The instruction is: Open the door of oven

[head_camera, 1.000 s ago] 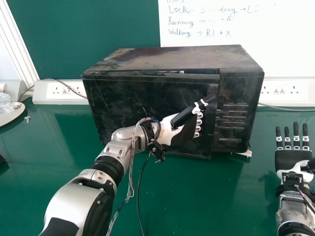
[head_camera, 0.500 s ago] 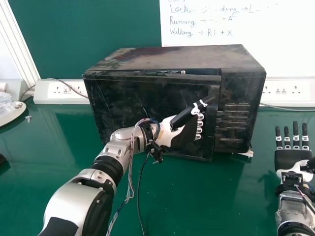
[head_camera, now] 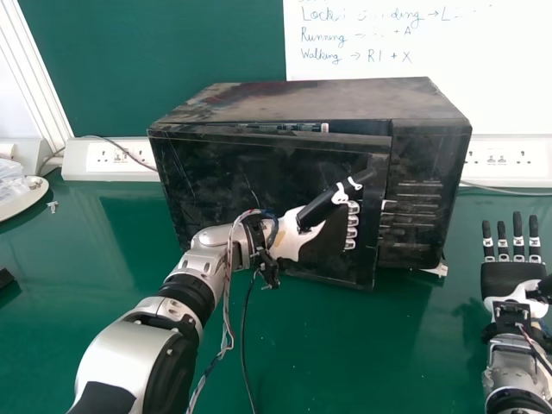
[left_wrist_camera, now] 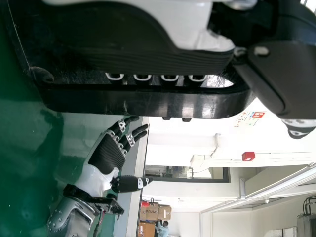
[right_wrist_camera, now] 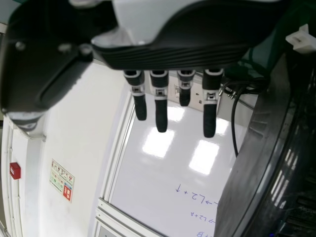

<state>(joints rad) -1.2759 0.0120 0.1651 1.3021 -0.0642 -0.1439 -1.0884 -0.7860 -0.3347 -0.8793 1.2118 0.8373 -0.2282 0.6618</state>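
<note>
Head view looks down — left wrist's, close, likely shares the door (head_camera: 267,177).

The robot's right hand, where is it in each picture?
Head view: right hand, at the right side, past the oven.
Left wrist view: right hand, farther off, beyond the oven.
Right wrist view: right hand, close up, before the whiteboard.
Shared landmark: the oven.

- oven (head_camera: 414,233): black, reddish-brown smudges on top;
- table (head_camera: 336,345): green;
- whiteboard (head_camera: 492,86): white, blue handwriting;
- wall panel (head_camera: 155,52): dark green;
- left hand (head_camera: 321,244), right hand (head_camera: 509,280): black and white.
</note>
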